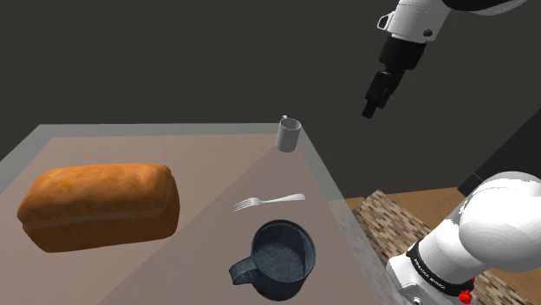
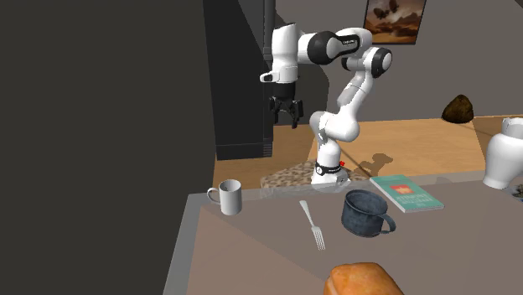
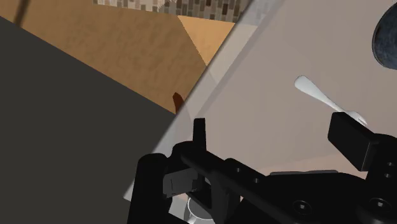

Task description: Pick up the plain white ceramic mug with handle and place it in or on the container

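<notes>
Gripper (image 1: 370, 109), all-black, two-finger: fingers apart, empty | plain white handled mug (image 1: 288, 135): upright, well below gripper, off to one side

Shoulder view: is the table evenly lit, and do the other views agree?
Shoulder view: no, a diagonal edge from the mug splits the table into darker and paler parts. Second exterior view: the arm's shadow lies on the floor. Wrist view: a paler strip follows the table's edge.

Shoulder view looks down over the table (image 1: 217, 165); second exterior view faces the arm (image 2: 335, 126) across it.
</notes>
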Robot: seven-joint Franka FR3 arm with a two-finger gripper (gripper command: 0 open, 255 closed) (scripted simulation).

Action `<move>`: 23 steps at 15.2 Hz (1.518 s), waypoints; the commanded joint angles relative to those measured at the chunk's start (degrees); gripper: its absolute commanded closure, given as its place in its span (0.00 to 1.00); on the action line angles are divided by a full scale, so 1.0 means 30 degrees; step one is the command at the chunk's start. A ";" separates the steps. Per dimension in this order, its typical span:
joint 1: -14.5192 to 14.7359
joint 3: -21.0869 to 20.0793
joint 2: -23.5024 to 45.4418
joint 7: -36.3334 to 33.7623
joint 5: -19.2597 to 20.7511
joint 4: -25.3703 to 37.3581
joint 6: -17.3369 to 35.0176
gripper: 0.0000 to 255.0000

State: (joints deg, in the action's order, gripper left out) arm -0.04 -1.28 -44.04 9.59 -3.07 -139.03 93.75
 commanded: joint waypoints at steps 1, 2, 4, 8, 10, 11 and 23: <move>0.0000 0.0000 0.0000 0.0000 0.0000 0.0000 0.0000 0.00; 0.0060 -0.0019 0.0550 0.0176 0.0035 -0.0075 0.0688 0.00; 0.0178 -0.0060 0.1710 0.0516 0.0104 -0.0140 0.2043 0.00; 0.0401 -0.0157 0.4239 0.1150 0.0246 0.0069 0.4623 0.00; 0.0500 -0.0219 0.5583 0.1445 0.0323 0.0340 0.5828 0.00; 0.0546 -0.0254 0.6270 0.1586 0.0364 0.0517 0.6405 0.00; 0.1027 -0.0772 1.4849 0.2871 0.1230 0.4615 1.1678 0.00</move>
State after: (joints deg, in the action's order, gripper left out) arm 2.85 -3.36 -2.23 18.09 0.28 -126.73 127.35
